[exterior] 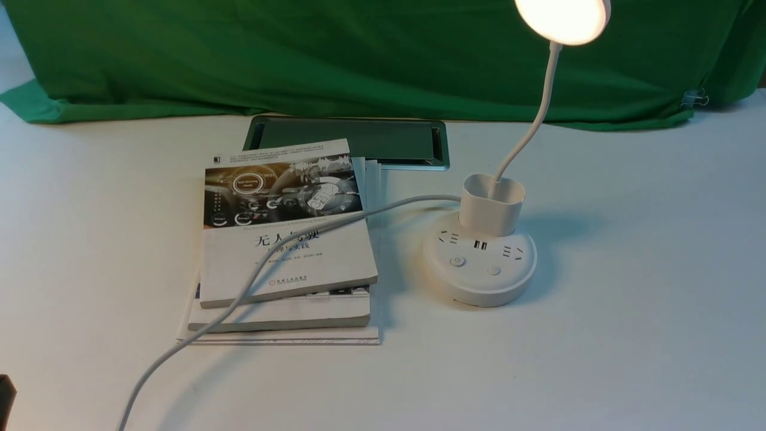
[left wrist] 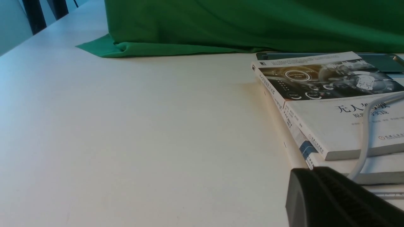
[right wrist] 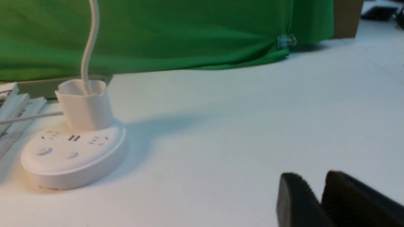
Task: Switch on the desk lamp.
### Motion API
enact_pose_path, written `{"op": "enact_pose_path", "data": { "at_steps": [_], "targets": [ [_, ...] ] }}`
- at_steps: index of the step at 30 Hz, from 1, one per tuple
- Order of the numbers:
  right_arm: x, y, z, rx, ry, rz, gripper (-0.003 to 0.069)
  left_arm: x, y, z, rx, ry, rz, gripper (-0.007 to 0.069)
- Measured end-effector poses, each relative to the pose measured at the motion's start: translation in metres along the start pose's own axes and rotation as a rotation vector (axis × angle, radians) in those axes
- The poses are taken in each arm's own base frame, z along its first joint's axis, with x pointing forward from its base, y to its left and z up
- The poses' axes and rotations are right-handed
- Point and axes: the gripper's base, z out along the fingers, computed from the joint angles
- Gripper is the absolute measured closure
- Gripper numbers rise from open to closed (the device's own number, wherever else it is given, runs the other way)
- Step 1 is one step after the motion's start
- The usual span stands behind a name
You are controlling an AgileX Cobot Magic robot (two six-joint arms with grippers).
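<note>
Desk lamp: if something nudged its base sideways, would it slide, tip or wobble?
The desk lamp would probably slide rather than tip: its round base is wide and low. The thin neck would likely sway. The cord draped over the books might drag.

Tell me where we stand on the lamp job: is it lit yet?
Done: the desk lamp is on; its disc head glows warm in the front view. In hand: nothing. The right pincer sits low over bare table, well clear of the lamp base, holding nothing. Both fingers of the left pincer show, shut together, beside the books. Left: nothing visible.
</note>
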Motion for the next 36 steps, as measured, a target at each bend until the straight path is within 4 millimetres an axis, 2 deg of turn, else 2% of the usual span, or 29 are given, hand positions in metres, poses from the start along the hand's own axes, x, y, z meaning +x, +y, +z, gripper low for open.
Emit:
{"op": "enact_pose_path", "data": {
  "at_steps": [12, 36],
  "targets": [
    [0.0007, -0.003, -0.0033, 0.046, -0.015, -0.014, 0.0425, 0.0, 0.0, 0.0, 0.0, 0.0, 0.0, 0.0603],
    [0.0009, -0.003, -0.0033, 0.047, -0.012, -0.014, 0.0422, 0.0, 0.0, 0.0, 0.0, 0.0, 0.0, 0.0603]
  ]
}}
